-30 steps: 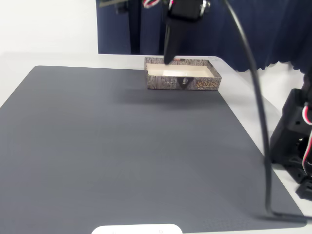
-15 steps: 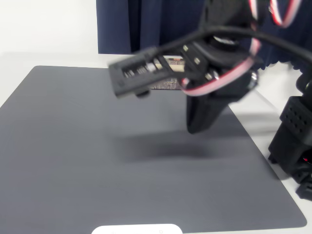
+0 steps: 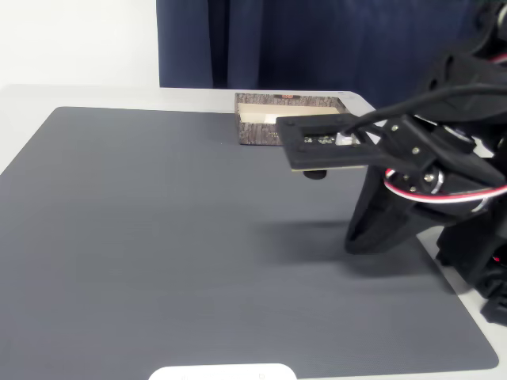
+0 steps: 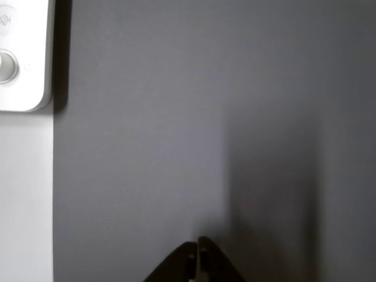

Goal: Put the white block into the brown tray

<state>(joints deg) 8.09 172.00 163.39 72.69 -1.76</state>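
1. While the arm (image 3: 428,170) hangs over the right part of the dark grey mat (image 3: 158,237) in the fixed view, its black body covers the right end of the brown tray (image 3: 257,127).
2. The brown tray stands at the far edge of the mat, near the pale surface (image 3: 79,95) and the dark blue curtain (image 3: 317,39) behind it.
3. The visible left part of the tray shows a wood-grain side wall and a pale cream inside.
4. The white block cannot be made out in the tray from the fixed view; the inside looks pale throughout, and the arm hides much of it.
5. In the wrist view, the pincer (image 4: 196,258) sits at the bottom edge, its two dark tips pressed together with nothing between them.
6. Below the pincer lies bare grey mat, with its shadow to the right.
7. A white rounded-edged device (image 4: 23,56) with a round knob lies at the upper left corner of the wrist view, off the mat on the pale surface, well apart from the pincer.
8. A white rounded shape (image 3: 222,372) shows at the bottom edge of the fixed view, at the near edge of the mat.
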